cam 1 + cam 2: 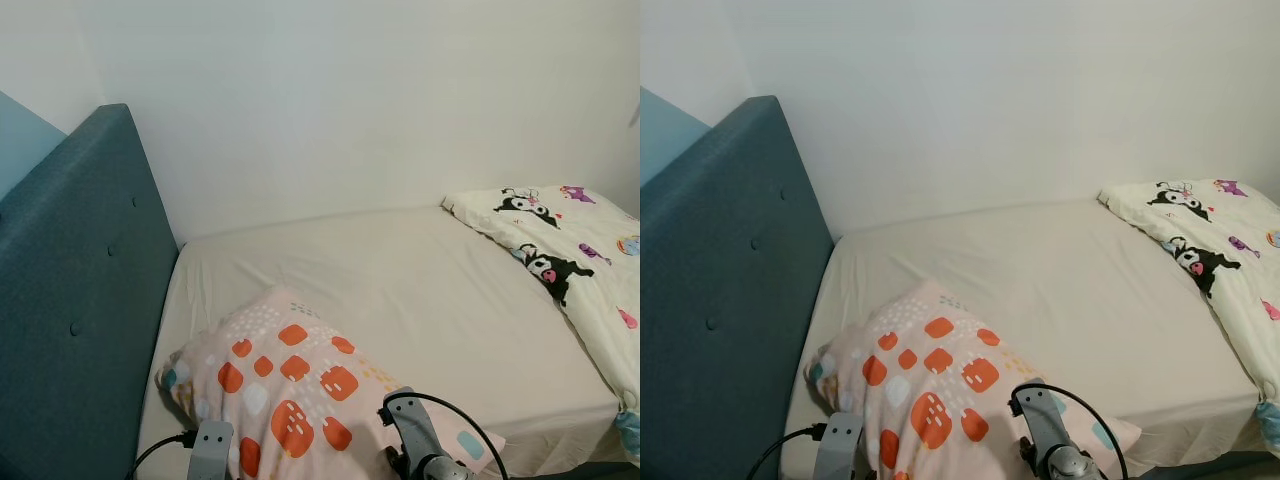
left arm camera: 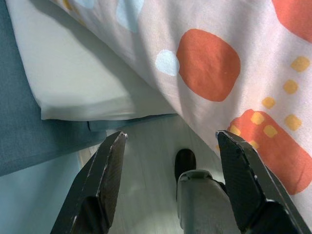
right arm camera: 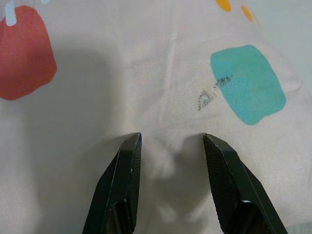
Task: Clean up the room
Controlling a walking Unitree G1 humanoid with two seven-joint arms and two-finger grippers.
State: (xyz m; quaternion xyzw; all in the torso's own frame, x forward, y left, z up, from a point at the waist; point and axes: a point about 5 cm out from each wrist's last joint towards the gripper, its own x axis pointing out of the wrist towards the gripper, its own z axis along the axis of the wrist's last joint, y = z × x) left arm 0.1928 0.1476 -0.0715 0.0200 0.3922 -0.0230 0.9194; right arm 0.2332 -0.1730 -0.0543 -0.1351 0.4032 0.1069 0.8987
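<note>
Nearby, pillow (image 1: 290,385) lies by headboard (image 1: 70,300); quilt (image 1: 575,260) opposite. Left gripper (image 2: 170,175) spread; right gripper (image 3: 170,146) spread, tips pressing pillow.

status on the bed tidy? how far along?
Done: the sheet lies flat. In hand: the pillow sits tilted at the near edge by the headboard; the right gripper is open with its tips pressing into it, and the left gripper hangs open beside it over the floor. Left: the quilt is bunched at the far end.

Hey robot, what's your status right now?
Both tools open: right tool pressing into pink orange-spotted pillow, left tool beside its edge. Pillow on beige bed. Nothing blocking.
</note>
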